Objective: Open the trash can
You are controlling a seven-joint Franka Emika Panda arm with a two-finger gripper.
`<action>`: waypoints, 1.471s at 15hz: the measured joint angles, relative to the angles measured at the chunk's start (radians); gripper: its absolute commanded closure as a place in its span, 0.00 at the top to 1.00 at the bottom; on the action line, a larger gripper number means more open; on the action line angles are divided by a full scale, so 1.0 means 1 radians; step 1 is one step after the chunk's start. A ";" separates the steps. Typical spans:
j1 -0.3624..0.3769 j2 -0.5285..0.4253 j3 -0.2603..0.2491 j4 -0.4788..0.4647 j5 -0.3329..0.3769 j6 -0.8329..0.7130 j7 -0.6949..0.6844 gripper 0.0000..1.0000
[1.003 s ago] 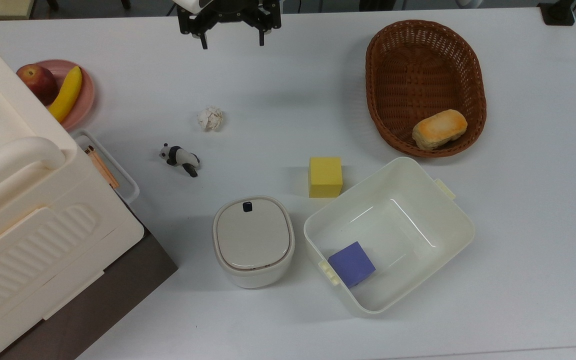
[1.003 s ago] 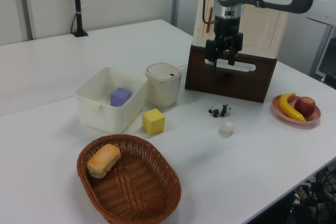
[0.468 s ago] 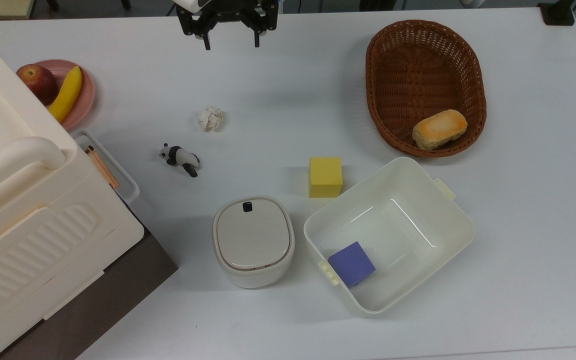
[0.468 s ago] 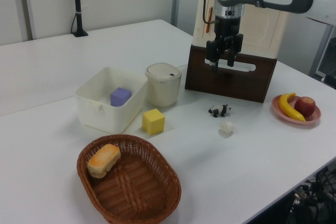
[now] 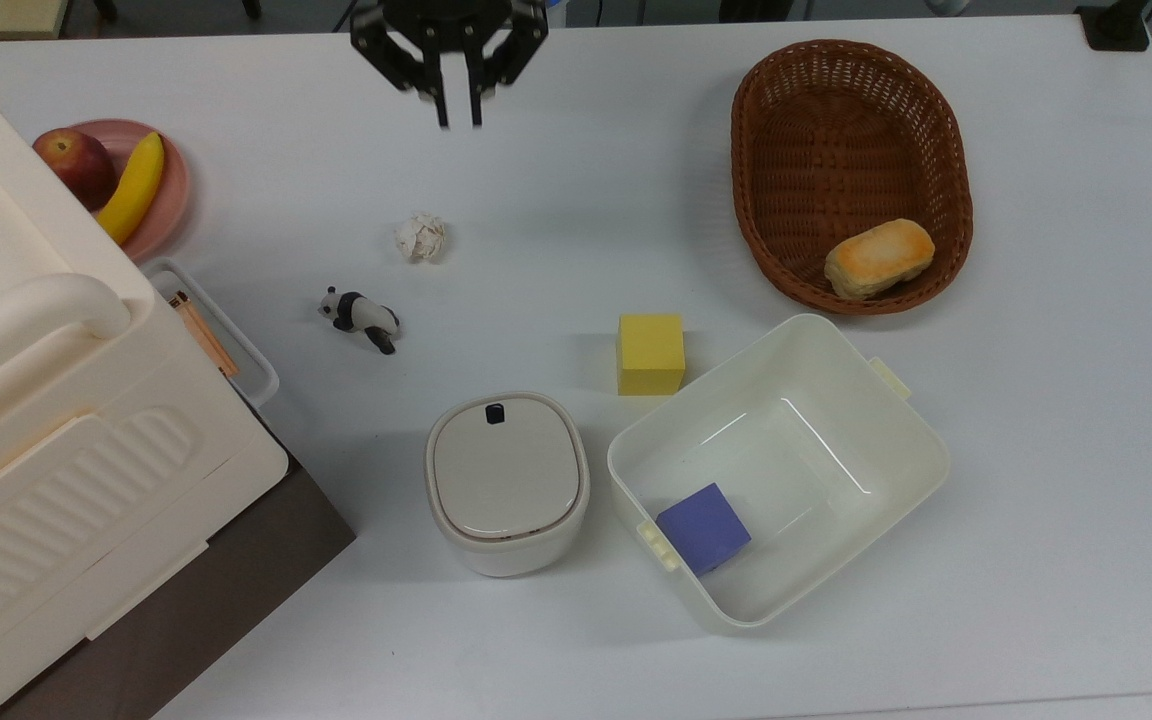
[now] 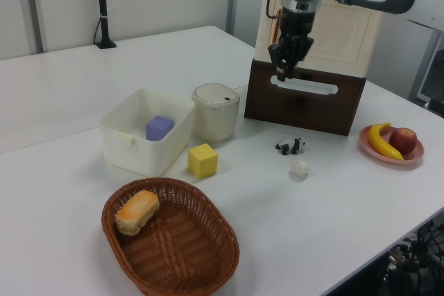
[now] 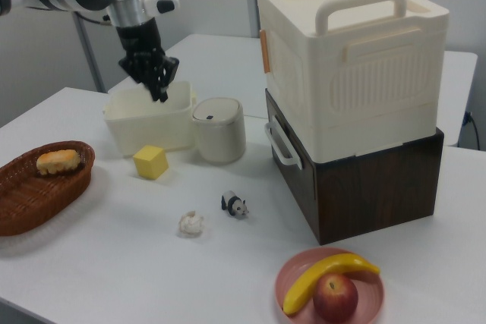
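The trash can [image 5: 506, 480] is a small cream-white rounded bin near the front of the white table, upright, with its flat beige lid down and a small dark button [image 5: 495, 413] at the lid's far edge. It also stands beside the white tub in the left view [image 6: 216, 111] and in the right view [image 7: 219, 128]. My gripper [image 5: 459, 122] hangs high over the table's far side, well away from the trash can, with its fingers drawn together on nothing. The left view has the gripper [image 6: 282, 75] in front of the storage box, and the right view has the gripper [image 7: 161, 96] above the tub.
A lidless white tub [image 5: 921, 440] holding a purple cube [image 5: 703, 527] sits to the top view's right of the bin, with a yellow cube [image 5: 651, 353] behind. A panda figure [image 5: 361, 315], paper ball [image 5: 421, 238], fruit plate [image 5: 171, 200], wicker basket [image 5: 746, 150] and big storage box [image 5: 36, 450] stand around.
The gripper's fingers have gone from spread wide to drawn together, and the hand has turned and shifted slightly toward the table's middle. Nothing on the table has moved.
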 measured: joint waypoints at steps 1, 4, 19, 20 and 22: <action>0.000 0.013 0.000 0.000 0.017 0.095 0.000 0.12; -0.014 0.080 0.000 0.000 0.024 0.330 0.007 0.12; -0.015 0.365 0.000 0.067 0.022 0.649 0.102 0.14; -0.015 0.365 0.001 0.067 0.022 0.653 0.103 0.14; -0.014 0.370 0.004 0.067 0.022 0.661 0.103 0.14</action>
